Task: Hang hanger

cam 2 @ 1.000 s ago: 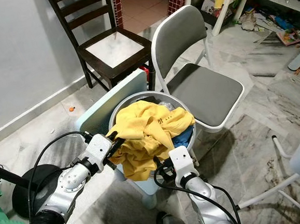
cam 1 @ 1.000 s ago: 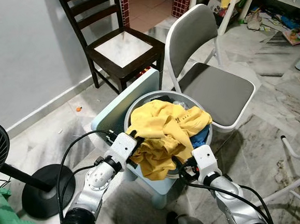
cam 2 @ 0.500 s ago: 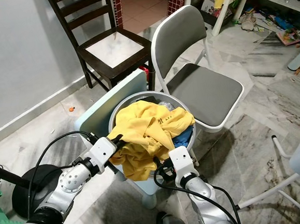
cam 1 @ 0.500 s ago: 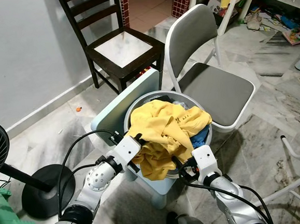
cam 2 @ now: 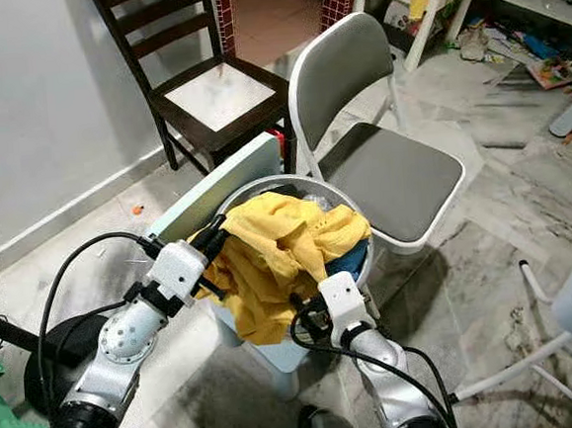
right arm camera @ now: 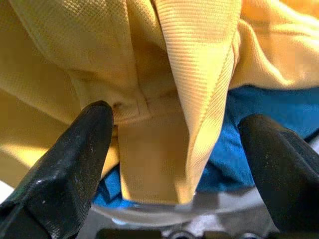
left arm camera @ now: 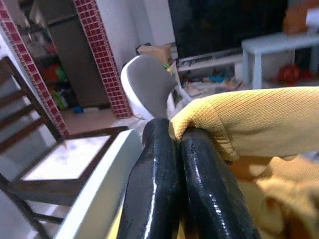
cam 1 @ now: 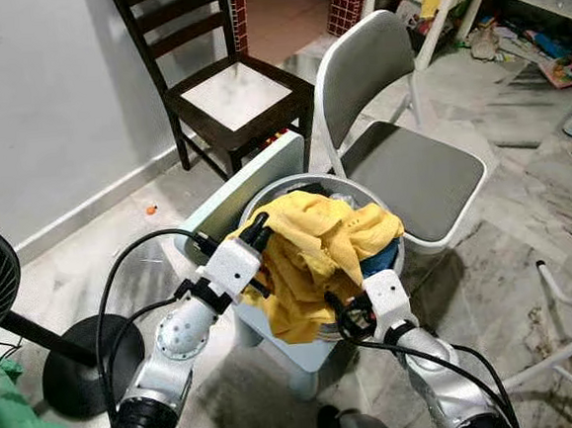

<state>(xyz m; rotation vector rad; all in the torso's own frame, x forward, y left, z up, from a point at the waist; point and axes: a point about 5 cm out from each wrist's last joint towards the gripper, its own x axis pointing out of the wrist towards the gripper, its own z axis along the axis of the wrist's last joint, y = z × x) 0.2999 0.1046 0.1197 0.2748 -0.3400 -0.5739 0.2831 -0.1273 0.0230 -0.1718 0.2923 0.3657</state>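
no readable text, labels, brands, numbers or signs

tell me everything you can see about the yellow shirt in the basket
The yellow shirt is a crumpled garment of ribbed-looking knit, heaped on top of the round grey basket and spilling over its near rim. Blue cloth lies under it. The left tool is shut on a fold at its left edge. The right tool is open at its near hanging edge, one finger touching a hem.

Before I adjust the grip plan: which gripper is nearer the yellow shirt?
Left. The left gripper is shut on the yellow shirt; the right gripper is open just short of its hem.
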